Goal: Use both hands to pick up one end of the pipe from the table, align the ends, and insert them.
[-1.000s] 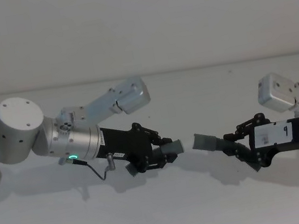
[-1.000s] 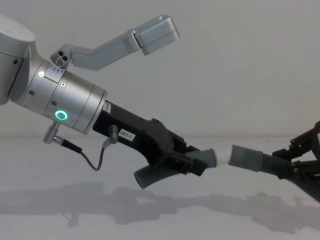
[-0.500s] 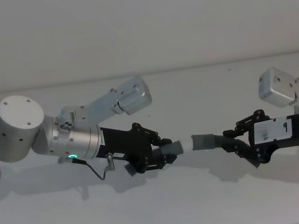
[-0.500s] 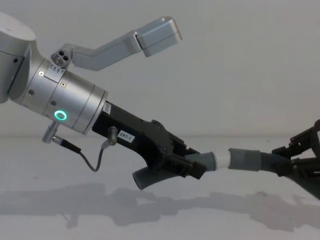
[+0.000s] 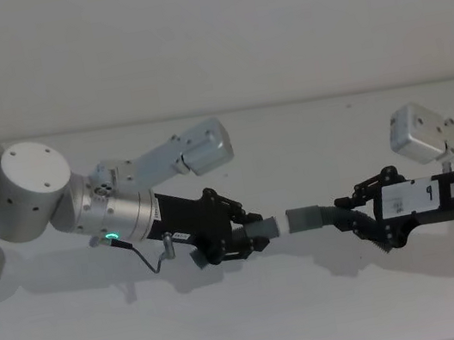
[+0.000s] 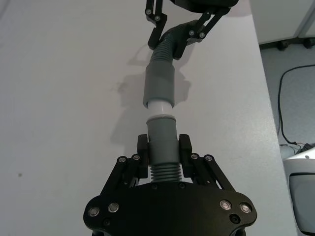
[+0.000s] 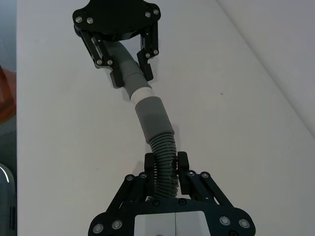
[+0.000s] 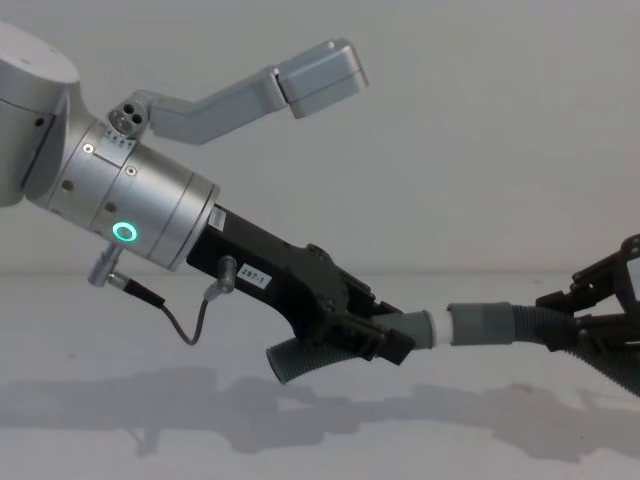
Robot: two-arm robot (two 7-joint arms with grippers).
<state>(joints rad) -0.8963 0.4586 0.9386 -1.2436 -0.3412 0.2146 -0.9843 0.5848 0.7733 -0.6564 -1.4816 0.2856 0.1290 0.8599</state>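
Both pipe pieces are held in the air above the white table point(image 5: 237, 334). My left gripper point(image 5: 247, 238) is shut on the smooth grey cuff of the left piece point(image 8: 295, 360), which ends in a white tip point(image 8: 436, 328). From the right, my right gripper point(image 5: 365, 221) is shut on the ribs of the other piece point(image 7: 165, 157), its plain grey cuff point(image 8: 480, 323) pointing left. The two ends stand nearly in line, the white tip point(image 6: 161, 118) right at the mouth of the plain cuff point(image 6: 159, 86). I cannot tell whether the tip has entered.
The table's edge point(image 6: 263, 98) runs beside the grippers in the left wrist view, with floor and cables beyond it. Each arm's silver camera housing point(image 5: 205, 146) sticks up above its wrist.
The right gripper has carried its piece leftward and levelled it. The gap between the plain cuff and the white tip has closed to almost nothing. The left gripper shifted only slightly.
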